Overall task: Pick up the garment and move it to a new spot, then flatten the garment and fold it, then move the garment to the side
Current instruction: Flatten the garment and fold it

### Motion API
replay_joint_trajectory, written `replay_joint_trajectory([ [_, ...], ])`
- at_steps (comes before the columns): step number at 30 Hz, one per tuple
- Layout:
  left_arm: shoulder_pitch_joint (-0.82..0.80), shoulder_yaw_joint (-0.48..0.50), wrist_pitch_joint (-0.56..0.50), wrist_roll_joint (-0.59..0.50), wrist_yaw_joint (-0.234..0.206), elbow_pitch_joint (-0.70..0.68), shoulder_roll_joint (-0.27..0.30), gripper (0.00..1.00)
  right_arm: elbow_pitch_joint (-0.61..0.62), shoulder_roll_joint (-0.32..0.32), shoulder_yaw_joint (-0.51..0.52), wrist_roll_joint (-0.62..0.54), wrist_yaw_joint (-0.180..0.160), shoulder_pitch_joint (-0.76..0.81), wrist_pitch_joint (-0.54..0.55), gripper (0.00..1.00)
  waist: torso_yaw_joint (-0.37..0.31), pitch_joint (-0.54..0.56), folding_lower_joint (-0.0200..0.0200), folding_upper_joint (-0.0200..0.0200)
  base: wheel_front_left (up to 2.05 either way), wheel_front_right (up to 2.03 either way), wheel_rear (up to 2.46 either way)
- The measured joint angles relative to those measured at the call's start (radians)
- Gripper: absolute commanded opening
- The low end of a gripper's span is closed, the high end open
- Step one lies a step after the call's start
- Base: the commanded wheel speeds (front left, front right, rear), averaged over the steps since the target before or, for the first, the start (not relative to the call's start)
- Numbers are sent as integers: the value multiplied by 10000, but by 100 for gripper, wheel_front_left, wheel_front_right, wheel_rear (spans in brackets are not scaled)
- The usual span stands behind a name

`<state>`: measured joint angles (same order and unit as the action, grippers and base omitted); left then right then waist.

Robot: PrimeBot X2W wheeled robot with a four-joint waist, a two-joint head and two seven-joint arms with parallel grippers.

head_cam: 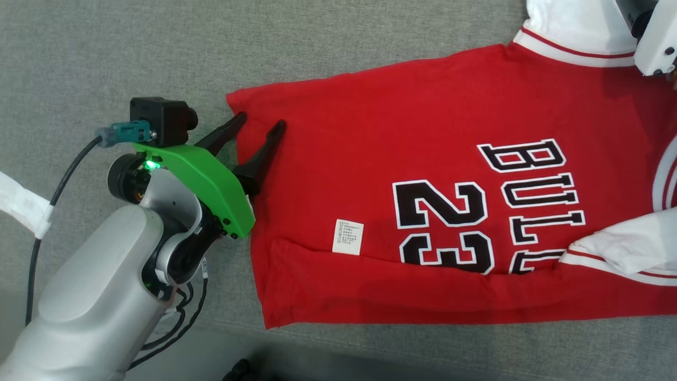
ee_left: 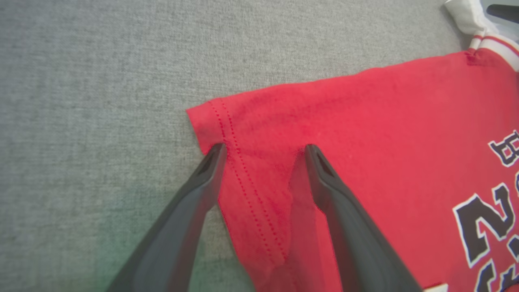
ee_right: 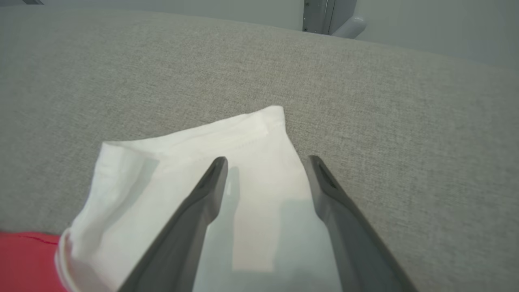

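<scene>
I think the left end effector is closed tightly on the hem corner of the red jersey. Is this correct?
Not quite. The left end effector is open, its jaws standing apart at the hem corner of the red jersey. The left wrist view shows this.

Even, soft light; faint shadows; wrist views slightly blurred.

The left arm [head_cam: 100,275] is cased in smooth silver-grey shells and capped at the wrist by a bright green cover [head_cam: 203,177] dotted with small dark screws. A black camera block [head_cam: 158,120] with a teal plug [head_cam: 129,131] is mounted above it and fed by a black cable [head_cam: 63,185] bound with white tape [head_cam: 26,206]. The left gripper [head_cam: 262,120] is fitted with two long, tapered dark grey fingers [ee_left: 357,235], slotted near the tips. The right arm's housing [head_cam: 656,50] is white, with dark screw heads.
</scene>
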<state>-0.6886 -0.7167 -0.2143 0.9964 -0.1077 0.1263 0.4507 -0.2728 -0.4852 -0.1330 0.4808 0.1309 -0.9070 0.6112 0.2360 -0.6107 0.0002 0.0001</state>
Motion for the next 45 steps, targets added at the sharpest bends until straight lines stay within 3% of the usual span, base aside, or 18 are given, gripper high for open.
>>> replay_joint_trajectory([
  [9, -868, -146, -44, -29, 533, 777, -506, 100, -1248, -44, -234, -173, 2, -897, -598, 100, 470, -548, -2, 0, 0, 0, 0],
  [10, -909, -163, -65, -21, 616, 838, -525, 100, -1338, -52, -282, -159, 2, -974, -662, 55, 491, -584, -2, 0, 0, 0, 0],
  [11, -953, -176, -105, 12, 681, 897, -531, 80, -1432, -44, -337, -142, 0, -1032, -742, 25, 492, -601, -3, 0, 0, 0, 0],
  [12, -984, -213, -144, 27, 744, 966, -529, 29, -1505, -17, -389, -42, -4, -1040, -802, 0, 477, -604, -3, 0, 0, 0, 0],
  [13, -1010, -215, -178, 44, 832, 1049, -514, 0, -1561, 12, -462, 96, -4, -1058, -892, 0, 451, -599, -3, 0, 0, 0, 0],
  [23, -873, -148, 303, 44, 1160, 1455, -311, 0, -1607, 188, -1166, 1160, -2, -1001, -2209, 0, 6, -324, -2, 0, 0, 0, 0],
  [35, 295, 46, 1030, -94, 612, 268, 291, 0, 155, -336, -1214, 2587, -2, 450, -3515, 0, -538, 702, -2, 0, 0, 0, 0],
  [41, 1020, 194, 1396, -196, 190, -385, 719, 0, 1277, -397, -562, 3085, -2, 2038, -3845, 0, -846, 1219, -2, 0, 0, 0, 0],
  [45, 1959, 278, 1822, -102, -67, -899, 888, 0, 1866, -109, -146, 3175, -2, 3575, -4019, 0, -1136, 1585, -2, 0, 0, 0, 0],
])
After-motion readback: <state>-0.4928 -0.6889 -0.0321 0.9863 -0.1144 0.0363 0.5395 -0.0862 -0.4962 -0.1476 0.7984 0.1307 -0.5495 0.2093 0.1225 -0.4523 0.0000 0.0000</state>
